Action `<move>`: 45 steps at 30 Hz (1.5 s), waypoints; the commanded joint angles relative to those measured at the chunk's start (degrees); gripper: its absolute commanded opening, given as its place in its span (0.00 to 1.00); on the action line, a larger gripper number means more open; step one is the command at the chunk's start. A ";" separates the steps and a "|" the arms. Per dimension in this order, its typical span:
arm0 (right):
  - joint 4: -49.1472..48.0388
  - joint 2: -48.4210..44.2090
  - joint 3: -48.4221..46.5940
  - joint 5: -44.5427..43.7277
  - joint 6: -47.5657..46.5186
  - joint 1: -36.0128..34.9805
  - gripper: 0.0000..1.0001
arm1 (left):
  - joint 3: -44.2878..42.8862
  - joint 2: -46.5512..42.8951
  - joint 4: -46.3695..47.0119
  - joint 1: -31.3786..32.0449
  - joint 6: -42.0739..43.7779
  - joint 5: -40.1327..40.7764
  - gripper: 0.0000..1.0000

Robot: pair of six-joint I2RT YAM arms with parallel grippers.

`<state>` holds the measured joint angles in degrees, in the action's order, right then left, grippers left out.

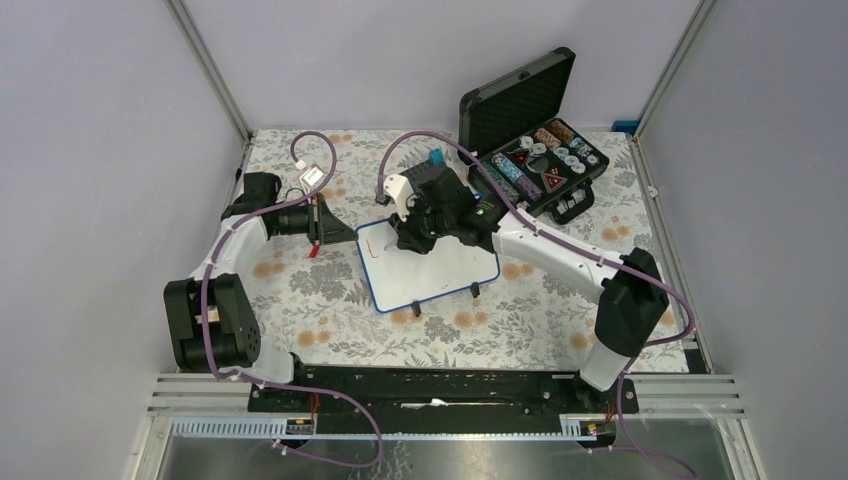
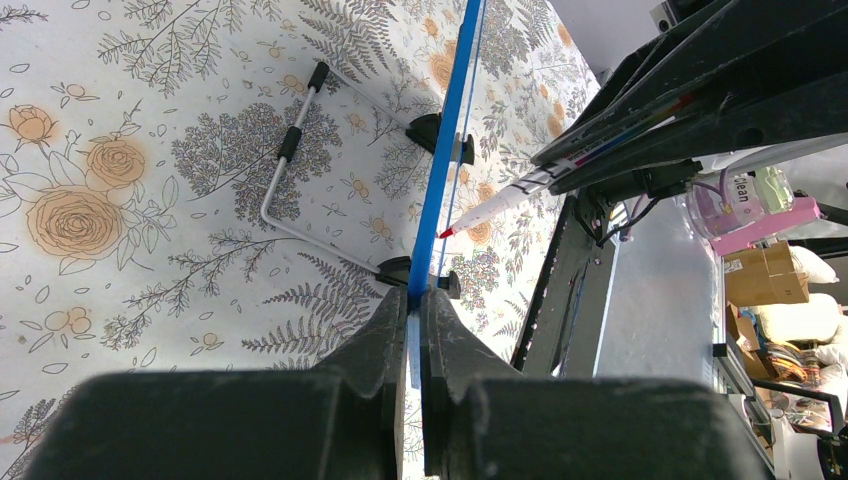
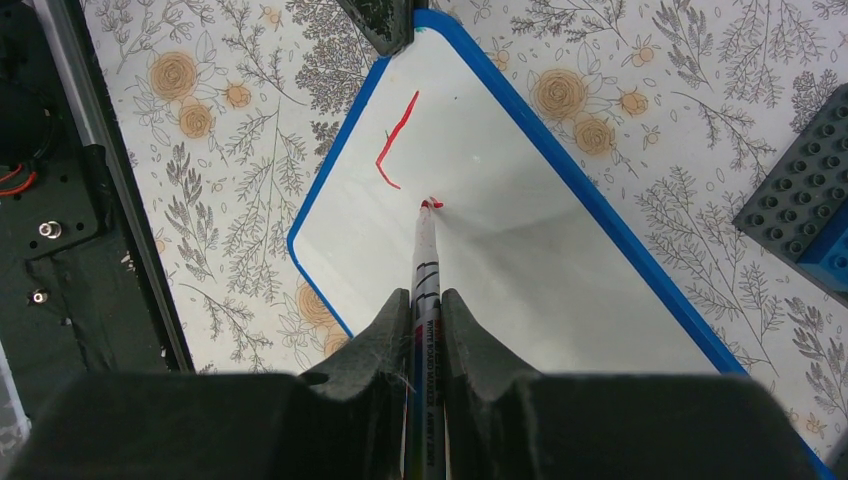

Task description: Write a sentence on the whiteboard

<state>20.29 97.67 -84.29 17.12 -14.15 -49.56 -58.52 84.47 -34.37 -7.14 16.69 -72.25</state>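
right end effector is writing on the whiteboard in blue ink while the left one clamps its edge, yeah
Not blue: the right wrist view shows a red-tipped marker and a red stroke on the whiteboard. The rest holds.

The left arm (image 1: 228,255) is folded at the elbow and reached inward across the table, with the wrist held roughly level. The left gripper (image 2: 413,300) is closed tight, and the blue-framed edge of the whiteboard (image 1: 440,275) is pinched between its fingertips. The right arm (image 1: 560,255) is stretched leftward from its base, with the wrist tilted downward. The right gripper (image 3: 427,300) is clamped on a red-tipped marker (image 3: 427,255), which is gripped along its barrel, and the tip is held at the board's surface.
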 commanded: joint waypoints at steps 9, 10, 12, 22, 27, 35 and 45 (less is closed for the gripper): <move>-0.17 -1.28 2.09 -0.25 -1.40 -0.53 0.00 | -1.15 -2.19 0.87 0.27 0.63 -1.76 0.00; -0.15 -1.40 2.30 -0.52 -1.48 -0.54 0.00 | -1.14 -2.20 0.88 0.25 0.52 -1.77 0.00; -0.02 -1.76 2.55 -1.19 -1.66 -0.54 0.00 | -1.11 -2.24 0.93 0.25 0.53 -1.75 0.00; 1.13 -2.69 2.01 -3.30 -2.36 0.28 0.00 | -1.06 -2.60 0.83 0.19 0.53 -1.65 0.00; 1.64 -3.11 1.78 -4.21 -3.07 0.77 0.00 | -1.06 -2.64 0.86 0.21 0.54 -1.60 0.00; 1.64 -3.09 0.55 -5.15 -3.16 1.46 0.00 | -0.99 -2.64 0.83 0.22 0.53 -1.64 0.00; 1.40 -1.58 -2.25 -5.02 -2.13 1.49 0.00 | -0.80 -2.60 0.88 0.19 0.63 -1.68 0.00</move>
<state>22.92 96.73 -83.20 15.40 -15.81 -49.10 -58.52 83.99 -34.33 -7.14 16.71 -71.79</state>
